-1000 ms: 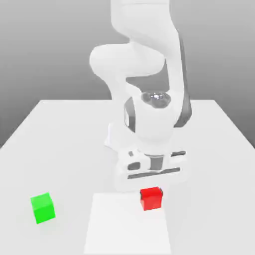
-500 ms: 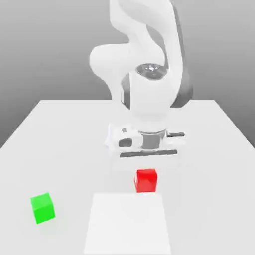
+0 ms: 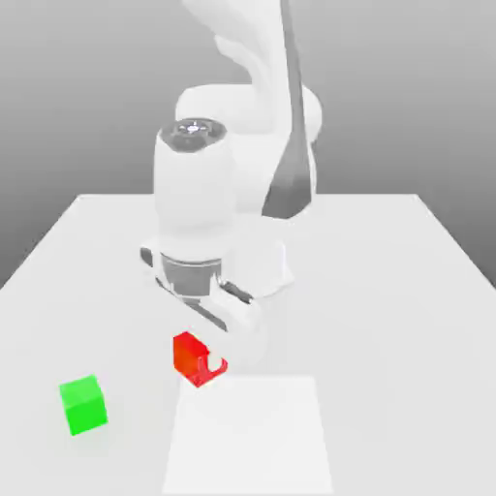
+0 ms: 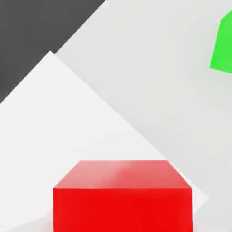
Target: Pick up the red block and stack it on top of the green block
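Observation:
The red block (image 3: 190,357) hangs a little above the white table, with my gripper (image 3: 201,362) shut on it; one white finger (image 3: 210,360) crosses its front face. In the hand view the red block (image 4: 122,195) sits close under the camera. The green block (image 3: 82,404) rests on the table near the front, toward the exterior view's left of the held cube and well apart from it. A corner of the green block (image 4: 223,44) also appears in the hand view.
A brighter white square patch (image 3: 247,436) lies on the table (image 3: 407,291) at the front middle. The arm's bulky white body (image 3: 208,208) rises behind the held cube. The dark floor (image 4: 27,27) lies beyond the table's edge in the hand view.
The gripper has closed on the red block, lifted it off the table and carried it toward the exterior view's left, nearer the green block. The hand has also turned about its axis.

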Available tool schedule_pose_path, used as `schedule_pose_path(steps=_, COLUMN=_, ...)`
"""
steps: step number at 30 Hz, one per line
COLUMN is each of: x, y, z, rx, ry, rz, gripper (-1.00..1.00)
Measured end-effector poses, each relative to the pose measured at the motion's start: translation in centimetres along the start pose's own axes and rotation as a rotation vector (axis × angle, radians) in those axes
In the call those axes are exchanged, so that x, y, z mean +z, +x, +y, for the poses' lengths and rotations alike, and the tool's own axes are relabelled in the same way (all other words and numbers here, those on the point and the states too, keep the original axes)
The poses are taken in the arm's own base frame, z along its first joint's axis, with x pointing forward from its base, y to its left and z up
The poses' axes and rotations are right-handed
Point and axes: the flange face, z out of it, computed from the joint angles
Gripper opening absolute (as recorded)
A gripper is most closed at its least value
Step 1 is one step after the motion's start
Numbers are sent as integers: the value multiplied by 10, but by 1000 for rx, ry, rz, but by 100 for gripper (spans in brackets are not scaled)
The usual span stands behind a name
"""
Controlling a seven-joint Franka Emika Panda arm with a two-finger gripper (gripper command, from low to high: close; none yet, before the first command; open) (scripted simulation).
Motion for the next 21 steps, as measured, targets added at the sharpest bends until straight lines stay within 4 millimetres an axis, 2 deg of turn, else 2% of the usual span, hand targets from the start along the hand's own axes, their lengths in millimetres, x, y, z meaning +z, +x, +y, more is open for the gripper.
schedule_pose_path(steps=9, x=-8, y=69, z=-15, rx=559, ry=-2, rz=-3, gripper=-100)
schedule_pose_path(steps=18, x=-17, y=140, z=-19, rx=1110, ry=-4, rz=-11, gripper=-100)
schedule_pose_path(steps=19, x=-13, y=148, z=-18, rx=1151, ry=-3, rz=-11, gripper=-100)
schedule_pose_path(steps=21, x=2, y=150, z=-20, rx=1172, ry=-2, rz=-11, gripper=-100)
